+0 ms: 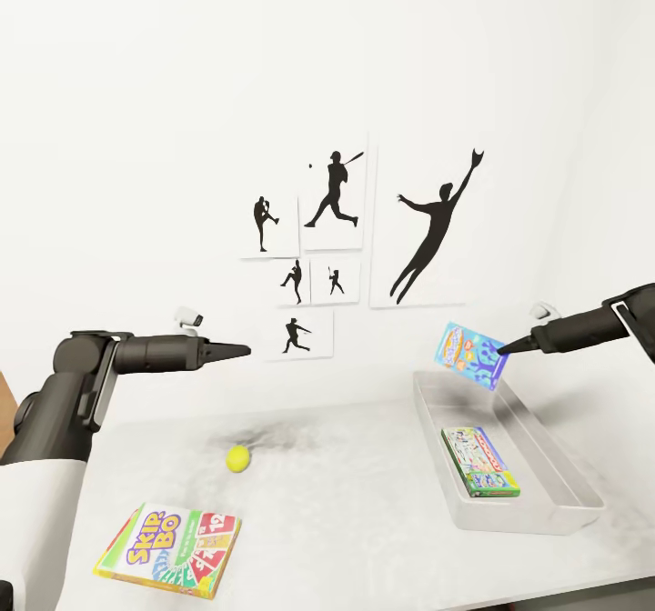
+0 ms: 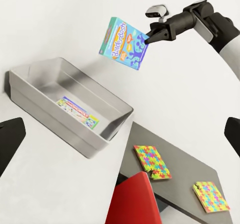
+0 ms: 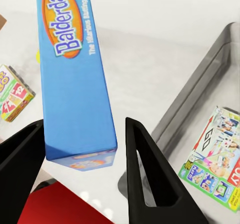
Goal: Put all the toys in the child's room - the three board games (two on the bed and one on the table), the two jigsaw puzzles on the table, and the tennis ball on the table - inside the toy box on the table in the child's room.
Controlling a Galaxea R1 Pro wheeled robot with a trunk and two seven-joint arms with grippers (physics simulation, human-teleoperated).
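Three flat printed game boxes show. The Skip-Bo box (image 1: 169,551) lies at the desk's (image 1: 346,520) near left corner. One small fuzzy yellow-green ball (image 1: 237,458) rests further in. One shallow grey bin (image 1: 532,452) with flared sides, by the right edge, holds the green-edged box (image 1: 479,461). Above its far end the right gripper (image 1: 504,349) pinches the blue box (image 1: 470,355). The left gripper (image 1: 244,351) is wide open, empty. Two thin multicoloured puzzles (image 2: 152,161) (image 2: 211,196) lie on the dark lower section.

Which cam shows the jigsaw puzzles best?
Left wrist view: both jigsaw puzzles lie flat on the table's dark lower section, full tops visible. I can't make them out in the head or right wrist views.
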